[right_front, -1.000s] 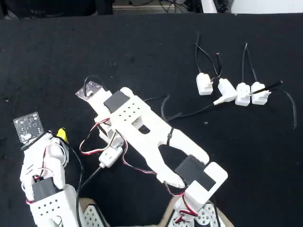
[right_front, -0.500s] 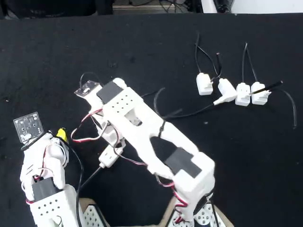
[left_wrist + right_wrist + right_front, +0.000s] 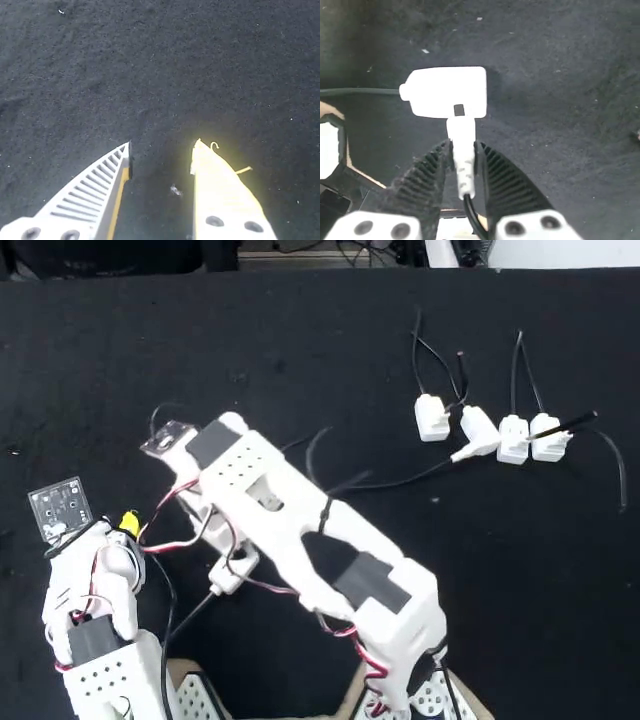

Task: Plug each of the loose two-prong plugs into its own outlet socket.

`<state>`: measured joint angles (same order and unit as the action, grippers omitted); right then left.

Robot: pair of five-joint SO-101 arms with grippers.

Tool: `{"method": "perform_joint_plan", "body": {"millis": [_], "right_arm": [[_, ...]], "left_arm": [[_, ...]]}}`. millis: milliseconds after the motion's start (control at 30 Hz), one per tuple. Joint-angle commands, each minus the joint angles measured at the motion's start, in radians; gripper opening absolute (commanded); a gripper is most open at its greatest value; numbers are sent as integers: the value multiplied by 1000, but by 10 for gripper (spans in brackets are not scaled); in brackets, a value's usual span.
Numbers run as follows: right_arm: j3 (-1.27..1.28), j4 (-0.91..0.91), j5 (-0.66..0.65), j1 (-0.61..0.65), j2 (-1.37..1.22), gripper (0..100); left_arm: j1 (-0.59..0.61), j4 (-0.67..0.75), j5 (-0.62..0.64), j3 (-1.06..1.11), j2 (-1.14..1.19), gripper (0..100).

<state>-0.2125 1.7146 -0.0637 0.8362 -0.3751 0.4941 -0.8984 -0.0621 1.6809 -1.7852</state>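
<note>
While the right gripper [image 3: 463,165] is clamping the white plug [image 3: 461,142] by its sides, the plug's long axis is pointing straight at the outlet socket [image 3: 447,92] on the bench [image 3: 560,75], nose touching the socket's face, and the left gripper [image 3: 162,145] is hanging with jaws apart, farther from the socket.

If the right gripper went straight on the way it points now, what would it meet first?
The white socket, most likely: the right gripper is shut on a plug whose front end appears to touch it. How far the prongs are in is hidden.
</note>
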Motion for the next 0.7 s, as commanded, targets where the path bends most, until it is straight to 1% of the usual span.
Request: {"method": "perform_joint_plan", "body": {"millis": [0,133,400,667], "right_arm": [[-62,14,0,11,5,11],[-59,17,-29,-12,5,11],[-61,17,-34,-26,4,11],[-104,20,-54,-26,-101,11]], "left_arm": [[-7,14,6,19,-3,202],[-7,14,6,19,-3,202],[-7,14,6,19,-3,202],[-7,14,6,19,-3,202]]}}
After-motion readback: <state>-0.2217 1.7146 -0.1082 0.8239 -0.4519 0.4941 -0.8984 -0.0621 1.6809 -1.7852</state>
